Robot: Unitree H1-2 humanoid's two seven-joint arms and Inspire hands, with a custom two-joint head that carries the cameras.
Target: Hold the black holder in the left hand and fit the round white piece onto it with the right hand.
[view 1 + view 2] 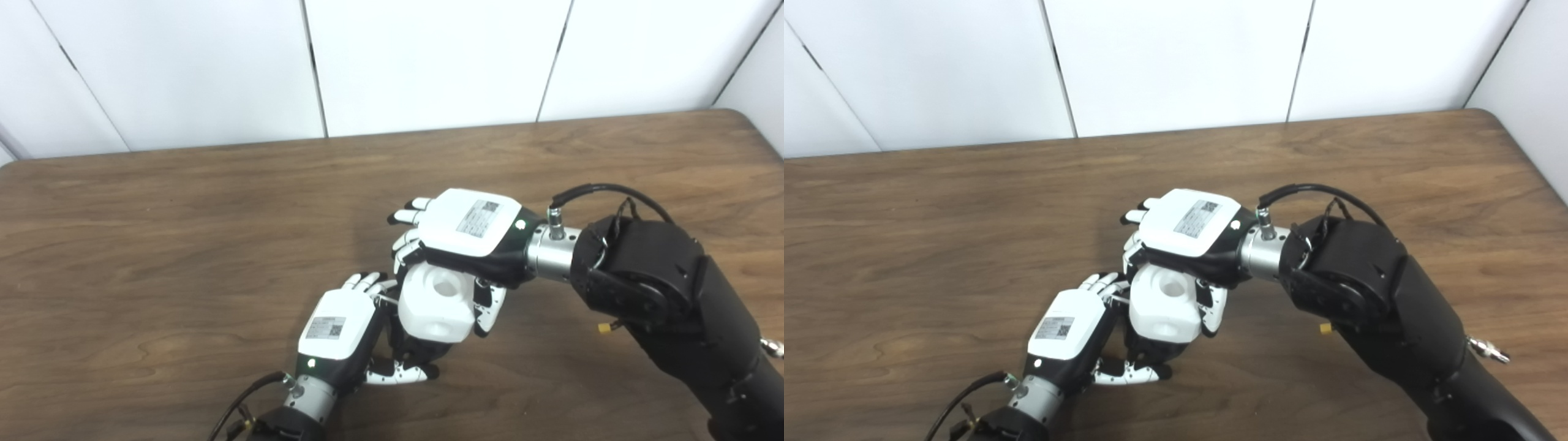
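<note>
The round white piece (436,301) has a hollow in its top and sits on the black holder (422,350), of which only a dark part shows beneath it. My left hand (343,334) is part open around the black holder from the left, its thumb under the piece. My right hand (463,236) reaches in from the right and is shut on the round white piece, fingers down both sides of it. Both also show in the right eye view: the white piece (1164,303), my left hand (1067,334), my right hand (1185,233).
The wooden table (184,245) runs wide on all sides of the hands. A white panelled wall (429,61) stands behind its far edge. My black right forearm (667,294) lies over the table's right part.
</note>
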